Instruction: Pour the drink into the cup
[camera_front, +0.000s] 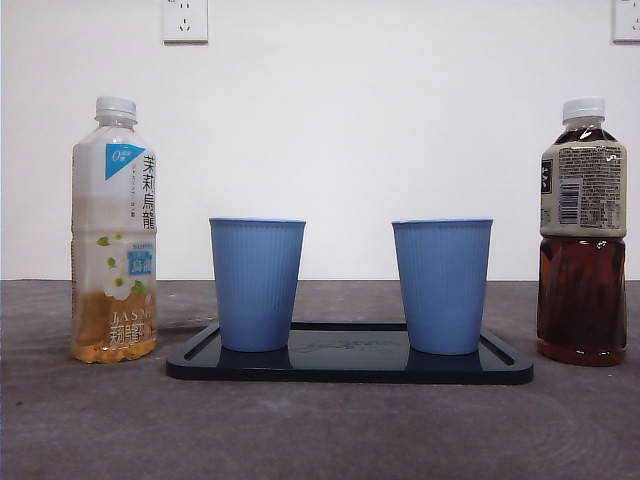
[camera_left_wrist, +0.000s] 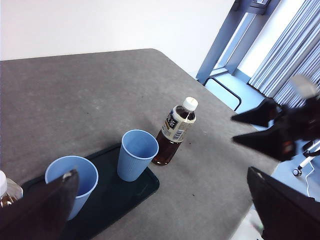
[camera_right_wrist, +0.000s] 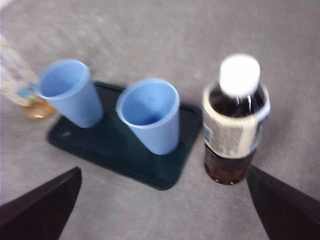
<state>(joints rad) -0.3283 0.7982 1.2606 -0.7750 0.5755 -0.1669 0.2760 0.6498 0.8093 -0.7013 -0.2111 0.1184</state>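
You have two blue cups on a dark tray (camera_front: 350, 368) in the middle of the grey surface (camera_front: 320, 430): the left cup (camera_front: 257, 283) stands at the tray's left end, the right cup (camera_front: 442, 285) at its right end, both upright and apart. A dark tea bottle (camera_front: 583, 235) stands capped just off the tray's right end; a pale jasmine tea bottle (camera_front: 115, 235) stands capped off its left end. Your right end effector (camera_right_wrist: 162, 210) hangs above, near the dark bottle, jaws spread wide and empty. Your left end effector (camera_left_wrist: 165, 210) hangs high, also spread wide, holding nothing.
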